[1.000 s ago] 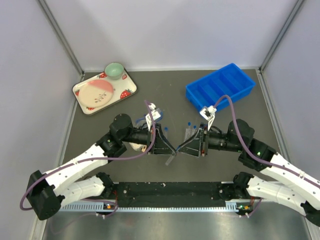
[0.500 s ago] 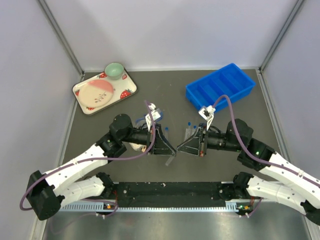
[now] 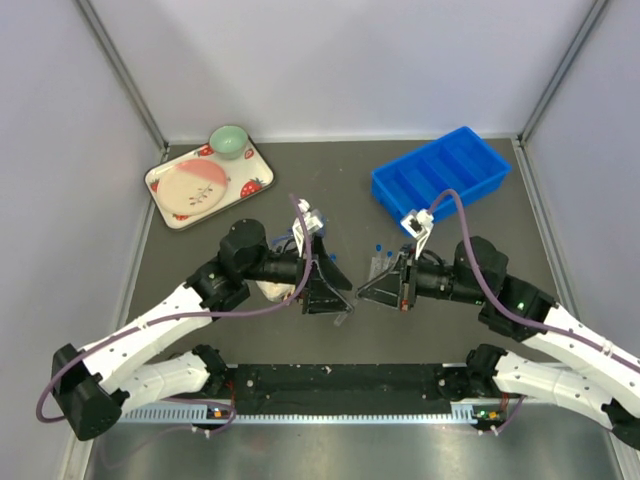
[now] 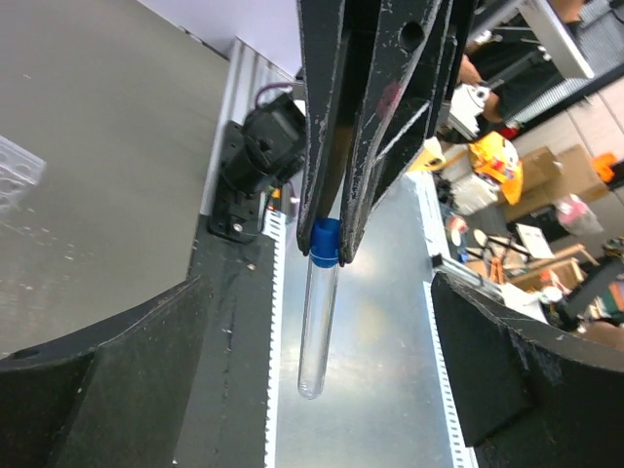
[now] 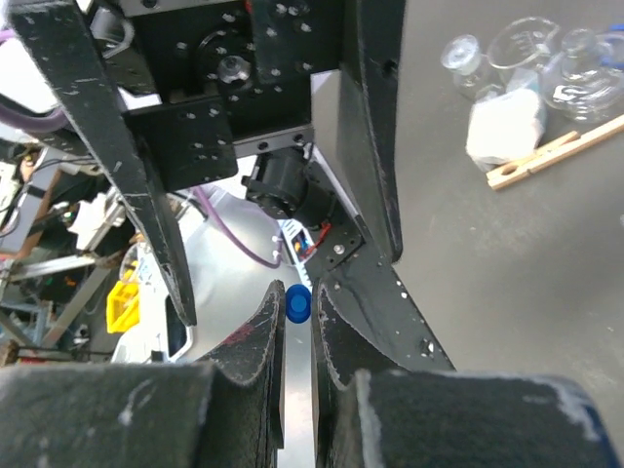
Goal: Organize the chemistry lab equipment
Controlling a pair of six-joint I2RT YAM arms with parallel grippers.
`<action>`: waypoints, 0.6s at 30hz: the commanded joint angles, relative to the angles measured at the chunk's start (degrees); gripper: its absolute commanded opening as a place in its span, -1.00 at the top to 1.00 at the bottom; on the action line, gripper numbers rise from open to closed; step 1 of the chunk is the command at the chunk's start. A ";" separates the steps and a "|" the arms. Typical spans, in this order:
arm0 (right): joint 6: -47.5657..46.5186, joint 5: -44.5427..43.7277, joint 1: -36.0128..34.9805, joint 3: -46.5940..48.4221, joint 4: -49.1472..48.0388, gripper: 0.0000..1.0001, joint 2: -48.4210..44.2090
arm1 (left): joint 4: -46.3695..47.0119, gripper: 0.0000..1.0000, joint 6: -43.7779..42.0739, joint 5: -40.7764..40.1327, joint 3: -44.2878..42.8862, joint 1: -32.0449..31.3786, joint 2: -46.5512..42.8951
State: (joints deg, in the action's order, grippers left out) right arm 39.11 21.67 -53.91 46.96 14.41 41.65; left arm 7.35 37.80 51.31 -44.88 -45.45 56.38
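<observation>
Pinching a blue-capped test tube (image 4: 316,331) by its cap, the right gripper (image 4: 325,244) is holding the glass body out unsupported beyond its fingertips, at the lower centre of the overhead frame. The left gripper (image 5: 288,283) is facing it nearly tip to tip with its jaws spread wide and the tube's glass body between them. Its own camera is looking straight at the blue cap, so this is probably the end of a handover.

The main risk is the grip itself. Only the cap is clamped, so a nudge from the left fingers could lever the tube sideways or pull it free. If the right jaws are letting go now that the left ones are open, the tube is falling onto the table. The two sets of fingers are also close enough to clash.

Room is tight below the grippers in the overhead view, where the arm bases and metal rail are running along the near edge. Toward the upper right, bare tabletop is leading to the blue compartment bin (image 3: 440,175), with capped tubes (image 3: 378,262) standing in a clear rack just above the right gripper. Glassware (image 5: 517,49) is crowding the area behind the left arm.
</observation>
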 commanded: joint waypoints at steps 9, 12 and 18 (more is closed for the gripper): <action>-11.51 -27.37 1.00 11.39 20.29 1.00 0.27 | -17.90 -0.98 -13.01 -15.01 -6.97 -0.16 -5.05; -12.30 -33.26 3.45 11.23 23.29 1.00 0.89 | -18.69 -0.98 -13.45 -16.94 -6.45 -0.16 -6.10; -12.31 -40.20 10.05 9.03 24.35 1.00 3.08 | -20.19 -0.98 -14.16 -20.11 -5.04 -0.16 -8.21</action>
State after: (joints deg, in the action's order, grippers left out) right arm 28.08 -10.31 -46.76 55.92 37.12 43.18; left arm -12.51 25.30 34.30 -49.74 -45.50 50.11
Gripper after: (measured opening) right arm 0.068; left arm 0.987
